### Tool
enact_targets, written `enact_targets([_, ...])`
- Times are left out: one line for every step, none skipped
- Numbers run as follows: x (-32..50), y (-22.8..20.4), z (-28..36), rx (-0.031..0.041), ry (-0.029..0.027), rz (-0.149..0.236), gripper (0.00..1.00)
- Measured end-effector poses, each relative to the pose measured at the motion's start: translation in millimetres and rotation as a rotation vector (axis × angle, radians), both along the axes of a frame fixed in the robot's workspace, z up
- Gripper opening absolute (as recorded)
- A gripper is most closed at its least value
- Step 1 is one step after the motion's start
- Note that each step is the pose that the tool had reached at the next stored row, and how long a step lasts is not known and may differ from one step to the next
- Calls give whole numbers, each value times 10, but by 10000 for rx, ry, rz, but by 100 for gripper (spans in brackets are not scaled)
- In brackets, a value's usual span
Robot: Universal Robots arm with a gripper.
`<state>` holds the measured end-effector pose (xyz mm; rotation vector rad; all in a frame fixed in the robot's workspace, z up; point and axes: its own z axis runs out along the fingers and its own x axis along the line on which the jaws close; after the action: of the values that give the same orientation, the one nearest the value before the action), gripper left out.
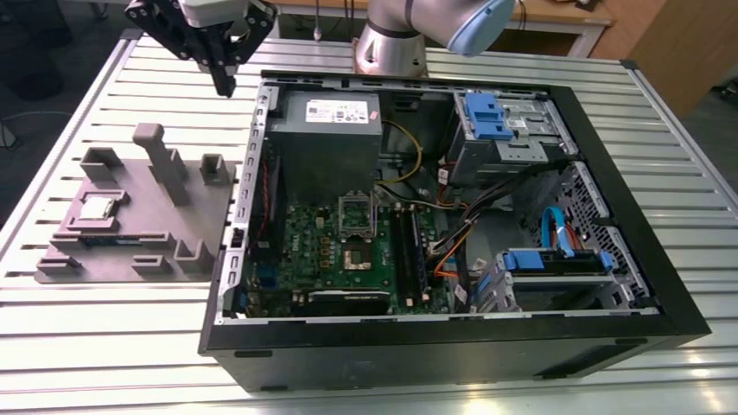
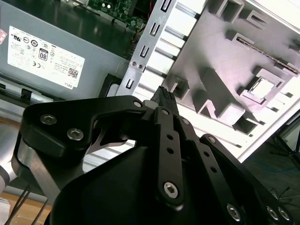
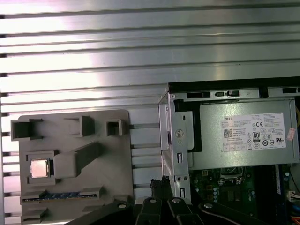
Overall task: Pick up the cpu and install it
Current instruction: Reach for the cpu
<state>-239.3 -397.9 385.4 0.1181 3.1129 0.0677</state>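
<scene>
The cpu (image 1: 98, 207) is a small silver square lying in a recess of the grey fixture (image 1: 213, 220), on the exterior view's left. Both wrist views show it there too, the cpu (image 3: 39, 168) in one and the cpu (image 2: 262, 87) in the other. My gripper (image 1: 223, 85) hangs high over the slatted table, beyond the fixture and beside the open computer case's (image 1: 461, 346) far corner. Its black fingers (image 2: 163, 96) are shut together with nothing between them, well apart from the cpu. The motherboard (image 1: 346, 251) lies inside the case with its square socket (image 1: 359, 253) showing.
A long dark green circuit board (image 3: 61, 196) rests in a slot of the fixture near the cpu. Grey posts (image 1: 162, 160) stand up from the fixture. The grey power supply with a white label (image 3: 243, 136) and the case's metal rim (image 3: 178, 140) lie close to the gripper.
</scene>
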Motion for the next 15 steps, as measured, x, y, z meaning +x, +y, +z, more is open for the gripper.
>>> enact_targets([-3,0,0,0,0,0,10])
enact_targets([-7,0,0,0,0,-1,10])
enact_targets([-11,0,0,0,0,0,10])
enact_targets([-16,0,0,0,1,0,10])
enact_targets([-20,0,0,0,0,0,10])
enact_targets([-24,0,0,0,0,0,10])
enact_targets([-28,0,0,0,1,0,10])
enact_targets([-32,0,0,0,1,0,10])
enact_targets([-36,0,0,0,1,1,10])
enact_targets([-40,0,0,0,0,0,10])
enact_targets([-44,0,0,0,1,1,10])
enact_targets([-48,0,0,0,0,1,10])
enact_targets([-52,0,0,0,0,1,10])
enact_targets([-56,0,0,0,0,1,10])
enact_targets([-59,0,0,0,0,1,10])
